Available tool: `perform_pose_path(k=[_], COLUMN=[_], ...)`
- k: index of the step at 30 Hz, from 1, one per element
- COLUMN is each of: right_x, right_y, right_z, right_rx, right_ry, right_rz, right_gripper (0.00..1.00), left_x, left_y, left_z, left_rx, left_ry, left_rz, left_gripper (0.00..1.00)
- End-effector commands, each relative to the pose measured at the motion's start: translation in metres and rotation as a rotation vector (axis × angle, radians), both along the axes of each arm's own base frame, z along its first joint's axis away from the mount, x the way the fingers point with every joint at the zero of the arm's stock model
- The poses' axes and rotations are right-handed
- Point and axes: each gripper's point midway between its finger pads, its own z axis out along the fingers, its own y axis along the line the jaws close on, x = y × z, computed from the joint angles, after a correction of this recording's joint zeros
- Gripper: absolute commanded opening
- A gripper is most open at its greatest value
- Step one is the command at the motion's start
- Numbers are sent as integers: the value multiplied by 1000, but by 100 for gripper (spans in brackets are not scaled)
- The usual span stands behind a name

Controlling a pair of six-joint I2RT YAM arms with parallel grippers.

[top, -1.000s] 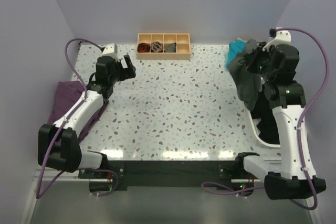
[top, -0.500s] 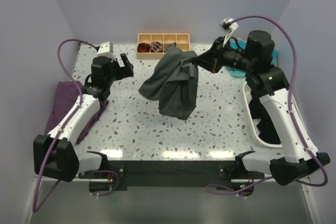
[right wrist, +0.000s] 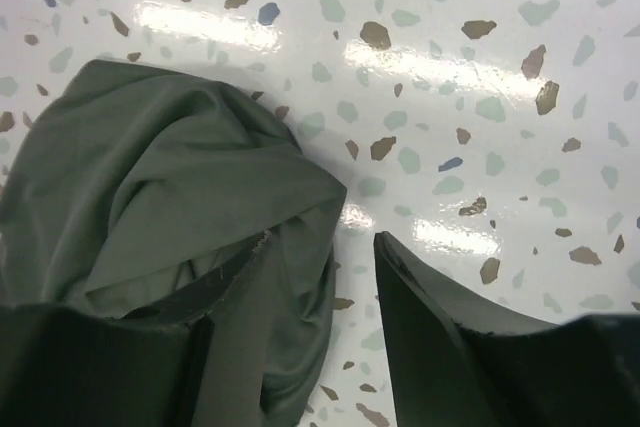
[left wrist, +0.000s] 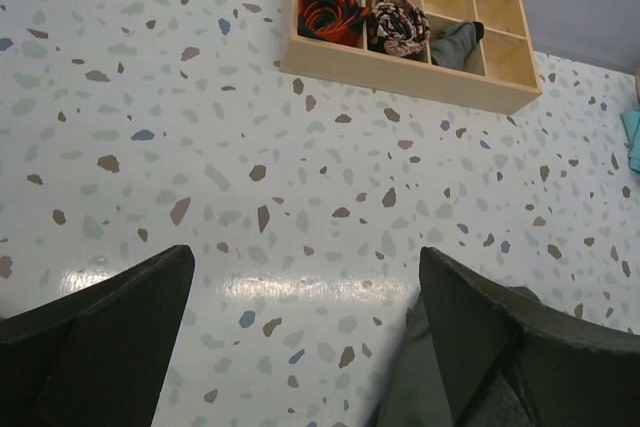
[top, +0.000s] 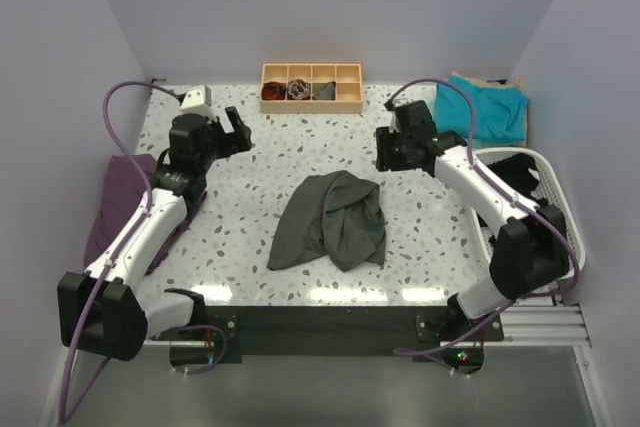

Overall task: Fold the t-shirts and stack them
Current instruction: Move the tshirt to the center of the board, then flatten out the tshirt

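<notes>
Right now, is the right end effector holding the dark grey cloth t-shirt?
No, the dark grey cloth t-shirt lies crumpled on the table, apart from the open right end effector.

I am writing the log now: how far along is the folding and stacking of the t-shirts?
Done: the grey t-shirt is out on the table, though crumpled. In hand: nothing, as the left claw and the right claw are open. Left: all folding and stacking; the teal t-shirt lies apart, far right.

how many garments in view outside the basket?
6: grey t-shirt crumpled mid-table, teal t-shirt at the far right corner, purple cloth at the left edge, three rolled garments in the wooden box. Dark cloth in the white basket may hide more.
</notes>
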Motion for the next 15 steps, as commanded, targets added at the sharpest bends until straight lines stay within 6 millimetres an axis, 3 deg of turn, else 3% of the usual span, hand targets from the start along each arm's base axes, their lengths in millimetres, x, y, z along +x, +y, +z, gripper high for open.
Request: perform_pose_path(k=[1, 5, 8, 11, 15], right_x=[-29, -85, -109, -125, -131], right_y=[31, 77, 101, 119, 135], right_z=[63, 29, -2, -31, -58], right_rx=[175, 176, 142, 105, 27], right_ry=[-177, -12, 58, 93, 120], right_rz=[132, 331, 407, 449, 465], right_gripper=[48, 48, 48, 50, 51], left_x=[-7, -1, 3, 4, 3], left_y=[0, -8, -14, -16, -15], left_z=[4, -4, -10, -16, -19], left_rx=[-12, -33, -39, -36, -28], left_ry=[-27, -15, 4, 19, 22], left_rz=[-3, -28, -50, -54, -45], left_gripper=[100, 100, 99, 99, 99])
